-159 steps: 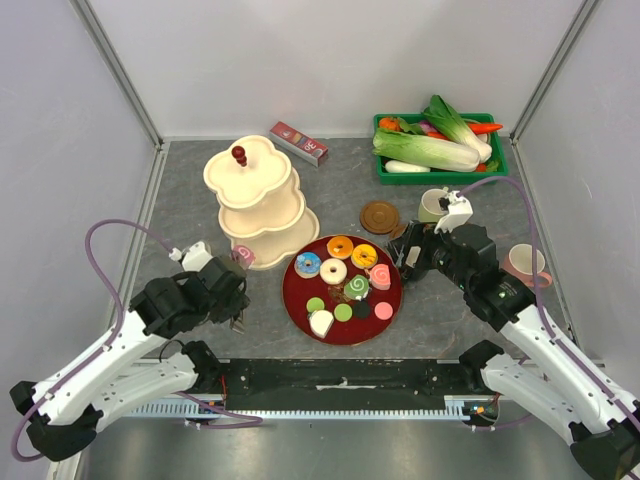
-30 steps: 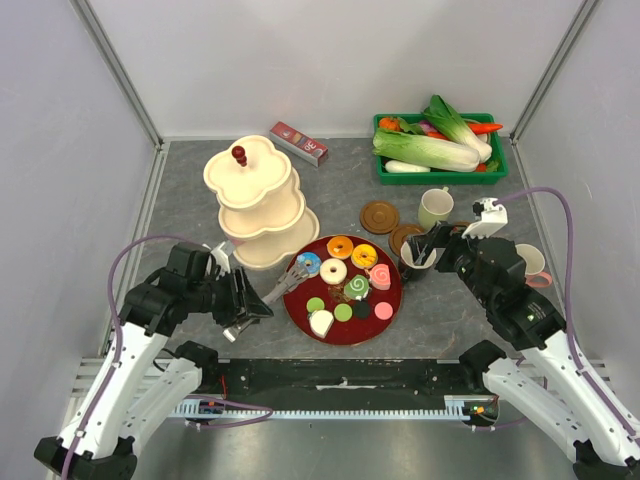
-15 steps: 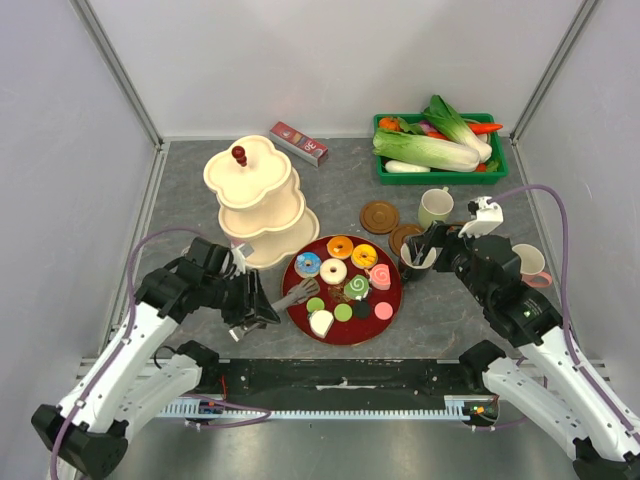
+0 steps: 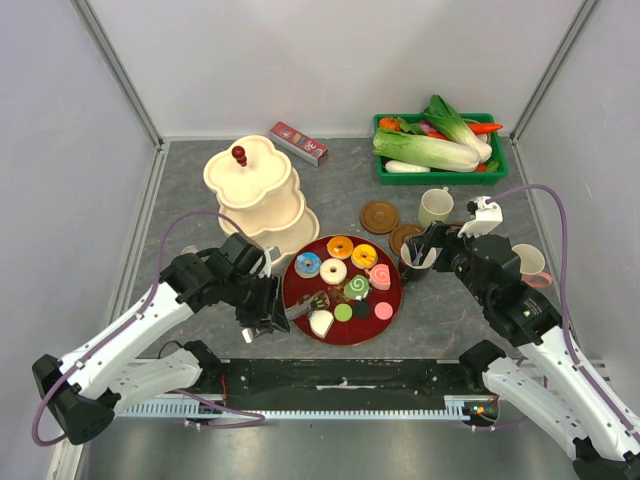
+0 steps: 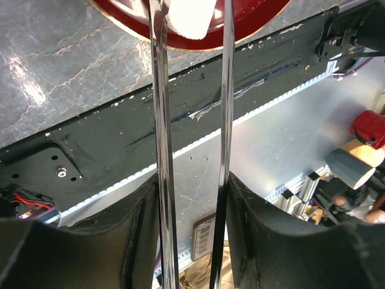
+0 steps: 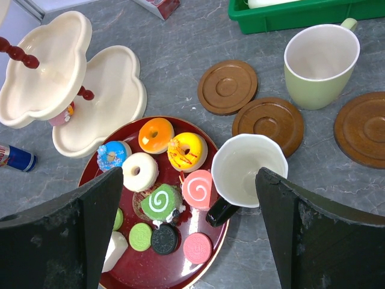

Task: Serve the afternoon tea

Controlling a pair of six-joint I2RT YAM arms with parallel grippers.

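A red tray [image 4: 345,341] holds donuts, swirl cakes and round sweets. My left gripper [image 4: 263,306] holds metal tongs [image 4: 305,301], whose tips reach over the tray's near left part. In the left wrist view the tongs [image 5: 163,138] run between my fingers [image 5: 135,235] and straddle a white cake piece [image 5: 190,15]. My right gripper [image 4: 428,250] hangs open above a black mug [image 4: 414,262] with a white inside [image 6: 248,168], which stands at the tray's right edge. A pink swirl cake [image 6: 198,188] lies beside it.
A cream tiered stand [image 4: 255,190] rises left of the tray, with a small can [image 6: 15,158] by its foot. Brown coasters [image 6: 227,87] [image 6: 267,123] [image 6: 364,126], a pale green mug [image 4: 433,207], another mug [image 4: 528,265], a green vegetable crate [image 4: 385,178] and a red box [image 4: 300,143] stand behind.
My left arm has swung the tongs from the blue donut toward the tray's near edge, over the white cake piece. The right arm has risen and shifted slightly, open over the black mug.
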